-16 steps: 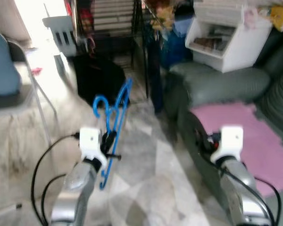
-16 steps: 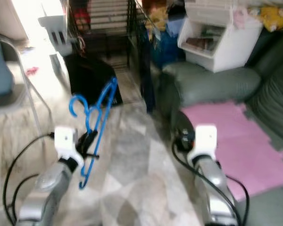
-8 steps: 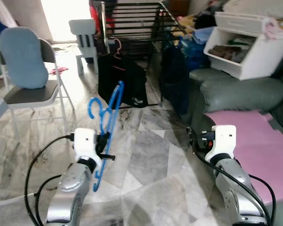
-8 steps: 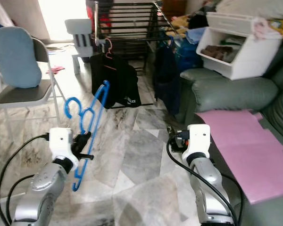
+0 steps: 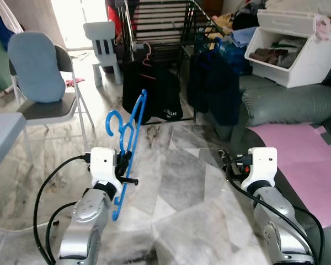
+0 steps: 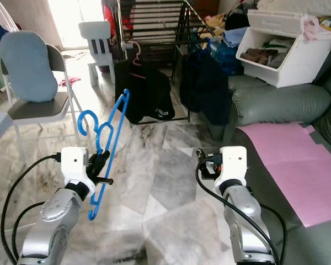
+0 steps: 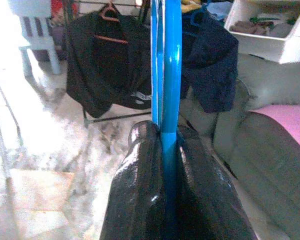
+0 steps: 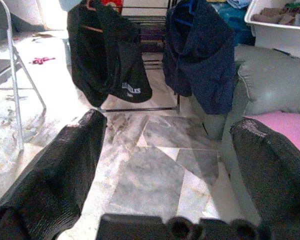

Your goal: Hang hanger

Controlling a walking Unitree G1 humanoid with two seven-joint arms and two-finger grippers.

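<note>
Chair (image 5: 41, 91) with a blue cushion stands at the far left on the marble floor (image 5: 182, 182), and a small white chair (image 5: 103, 41) sits farther back beside it. Nearer, the left hand (image 5: 123, 165) is clenched on a blue hanger (image 5: 128, 141), its two black fingers (image 7: 140, 200) pressed against the plastic from both sides; the hanger is held upright in the air, hook end up and tilted slightly to the right, above the floor and well short of the rack. At the far middle stands a dark drying rack (image 5: 160, 22), with a black garment (image 5: 151, 91) on a pink hanger and a navy garment (image 5: 212, 88) hanging from it. The right hand (image 8: 170, 165) is released, fingers spread wide and grasping nothing, held low over the floor. To the right lie a grey sofa (image 5: 292, 102) with a white bin (image 5: 295, 47) on top and a pink mat (image 5: 303, 149) on its seat.
</note>
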